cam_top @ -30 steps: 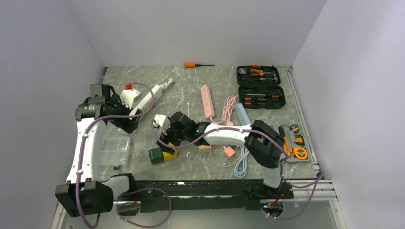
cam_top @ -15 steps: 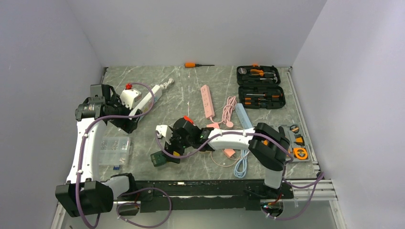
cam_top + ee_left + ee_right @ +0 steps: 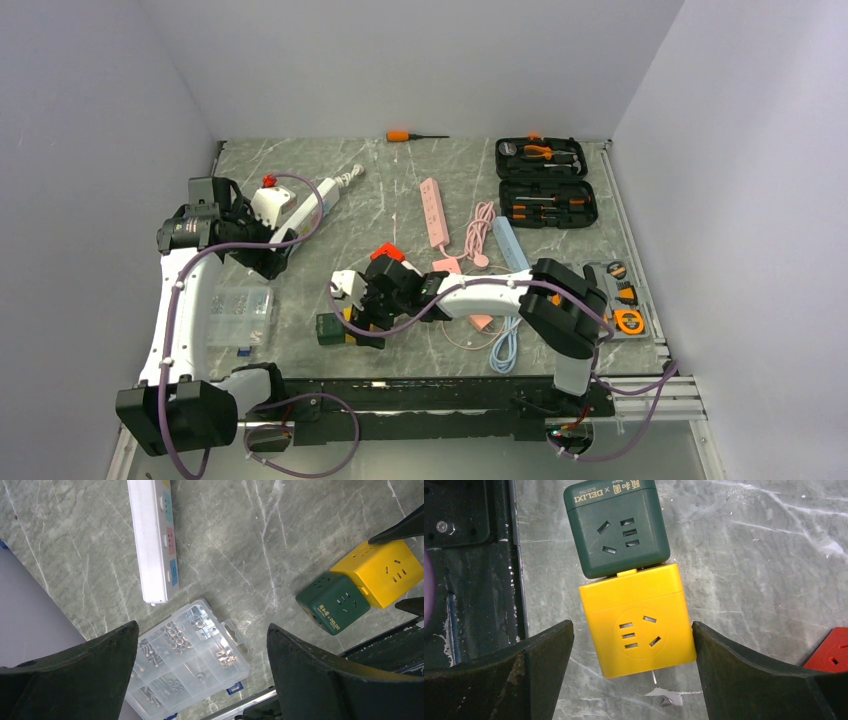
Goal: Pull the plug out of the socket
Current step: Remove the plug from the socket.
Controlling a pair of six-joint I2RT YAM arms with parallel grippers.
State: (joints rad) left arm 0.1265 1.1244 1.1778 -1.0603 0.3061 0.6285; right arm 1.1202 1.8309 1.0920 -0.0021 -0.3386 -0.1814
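- Green cube [image 3: 616, 527]: sits on the counter [image 3: 400, 180], close against the near-left face of the yellow cube [image 3: 639, 620], joined with a narrow gap showing; faces up with its own socket holes.
- Yellow cube: lies flat on the counter with one socket face up, almost wholly hidden under the right arm in the top view.
- Right gripper [image 3: 631, 625]: hangs directly over the yellow cube, released and spread wide, one finger on each side with bare counter showing between only one finger and the cube; grasps nothing.
- Clear parts box [image 3: 187, 665]: rests to the left of the yellow cube, well apart, lid closed over small hardware.
- Red cube [image 3: 385, 253]: lies just beyond the yellow cube, close to the right wrist.
- Left gripper [image 3: 202, 627]: hovers high, left of and beyond the yellow cube, released, jaws wide, holding nothing.
- White power strip [image 3: 152, 540]: stretches away farther left and beyond the yellow cube.
- Pink power strip [image 3: 434, 212]: lies beyond and to the right of the yellow cube, cord coiled beside it.
- Open tool case [image 3: 545, 183]: sits far right of and well beyond the yellow cube.
- Orange screwdriver [image 3: 400, 135]: lies far beyond the yellow cube, against the back wall.
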